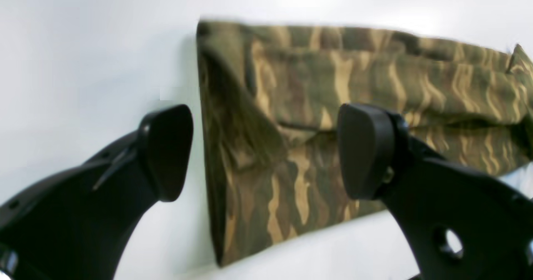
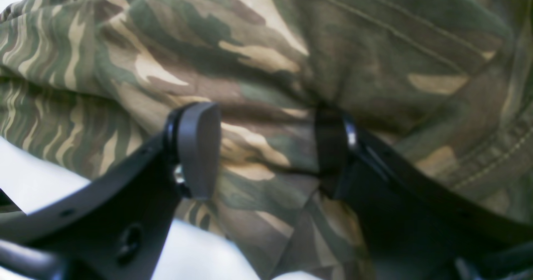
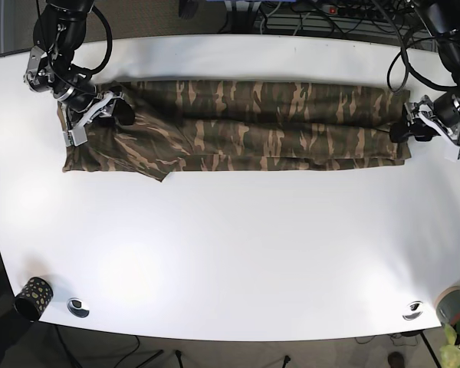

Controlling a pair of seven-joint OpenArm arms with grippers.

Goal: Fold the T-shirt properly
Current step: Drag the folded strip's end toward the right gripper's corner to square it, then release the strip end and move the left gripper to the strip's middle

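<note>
The camouflage T-shirt point(image 3: 238, 126) — soft, limp, light — is best taken at its end hems, at three and nine o'clock, where the left claw point(image 1: 266, 151) is spread wide, nothing held, and the right claw is part open, cloth between its fingers.

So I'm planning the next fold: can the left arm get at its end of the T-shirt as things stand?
Probably yes. The left gripper is open, its fingers straddling the T-shirt edge, with only bare table around that end.
</note>
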